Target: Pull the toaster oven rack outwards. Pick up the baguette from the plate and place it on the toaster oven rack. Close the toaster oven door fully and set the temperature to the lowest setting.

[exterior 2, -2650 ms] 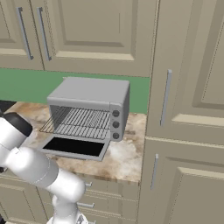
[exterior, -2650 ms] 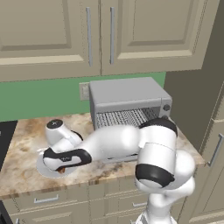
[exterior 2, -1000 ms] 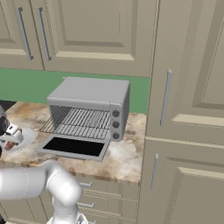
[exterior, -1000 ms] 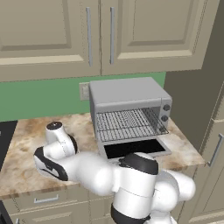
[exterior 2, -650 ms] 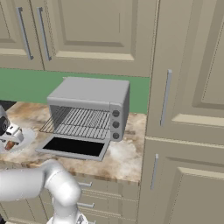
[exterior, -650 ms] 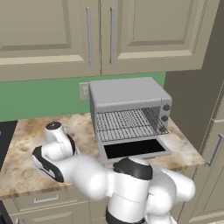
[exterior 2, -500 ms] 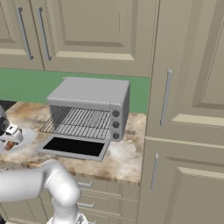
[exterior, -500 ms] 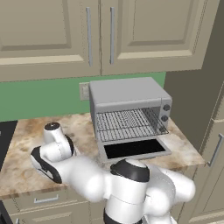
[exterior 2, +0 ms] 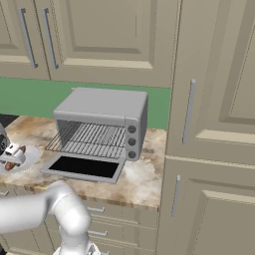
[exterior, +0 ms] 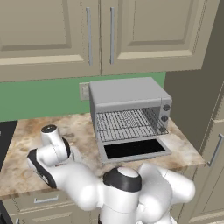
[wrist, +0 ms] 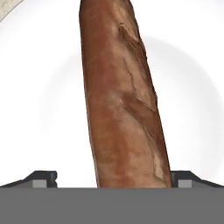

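Change since earlier frames: arm has swung from in front of the toaster oven [exterior: 129, 111] to the left end of the counter [exterior: 83, 127]; its hand now sits lower over the plate [exterior 2: 27, 158] than half a second ago. Oven, rack and door are unchanged.
Gripper [wrist: 111, 178]: fingers spread wide apart, one fingertip [wrist: 41, 178] on each side of the baguette [wrist: 122, 100]; nothing clamped. Contact with the loaf cannot be told.
Baguette: lies on the plate, between the open fingers in the hand view. Brown parts show on both sides of the gripper in the right base view [exterior 2: 11, 165].
Plate: on the counter, left of the oven, apart from it. White surface surrounds the loaf in the hand view [wrist: 39, 100].
Toaster oven: on the counter against the green wall [exterior: 39, 98], below the upper cabinets [exterior: 100, 33].
Toaster oven door [exterior: 133, 148]: folded down flat, black glass facing up.
Toaster oven rack [exterior: 129, 124]: drawn forward, front edge projecting over the open door.
Knobs [exterior 2: 131, 142]: three in a column on the right front; settings too small to read.
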Tool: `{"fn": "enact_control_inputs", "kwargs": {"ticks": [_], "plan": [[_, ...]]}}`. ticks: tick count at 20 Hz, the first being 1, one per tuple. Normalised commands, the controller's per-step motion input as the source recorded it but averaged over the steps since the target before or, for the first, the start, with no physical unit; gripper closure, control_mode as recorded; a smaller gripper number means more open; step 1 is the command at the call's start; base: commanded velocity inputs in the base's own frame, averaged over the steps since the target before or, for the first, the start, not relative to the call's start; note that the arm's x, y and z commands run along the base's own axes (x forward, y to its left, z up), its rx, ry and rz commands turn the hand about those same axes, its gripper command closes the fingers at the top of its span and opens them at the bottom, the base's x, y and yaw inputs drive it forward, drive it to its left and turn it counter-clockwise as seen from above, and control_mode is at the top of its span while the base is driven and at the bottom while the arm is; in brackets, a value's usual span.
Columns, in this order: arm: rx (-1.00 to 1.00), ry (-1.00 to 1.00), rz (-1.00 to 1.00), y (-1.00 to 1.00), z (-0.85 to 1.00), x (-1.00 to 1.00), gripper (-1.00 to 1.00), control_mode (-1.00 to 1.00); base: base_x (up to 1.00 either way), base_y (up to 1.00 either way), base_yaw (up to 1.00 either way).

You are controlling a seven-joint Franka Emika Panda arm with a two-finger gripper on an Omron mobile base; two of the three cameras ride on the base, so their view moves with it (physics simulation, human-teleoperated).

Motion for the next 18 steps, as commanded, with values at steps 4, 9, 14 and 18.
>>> {"fn": "enact_control_inputs", "kwargs": {"ticks": [4,9,14,18], "plan": [[0.00,0.00,0.00,0.00,0.00,0.00,1.00,-1.00,0.00,0.00,0.00],[0.00,0.00,0.00,0.00,0.00,0.00,1.00,-1.00,0.00,0.00,0.00],[0.00,0.00,0.00,0.00,0.00,0.00,1.00,-1.00,0.00,0.00,0.00],[0.03,-0.01,0.00,-0.08,0.52,-0.18,1.00,-1.00,0.00,0.00,0.00]]}}
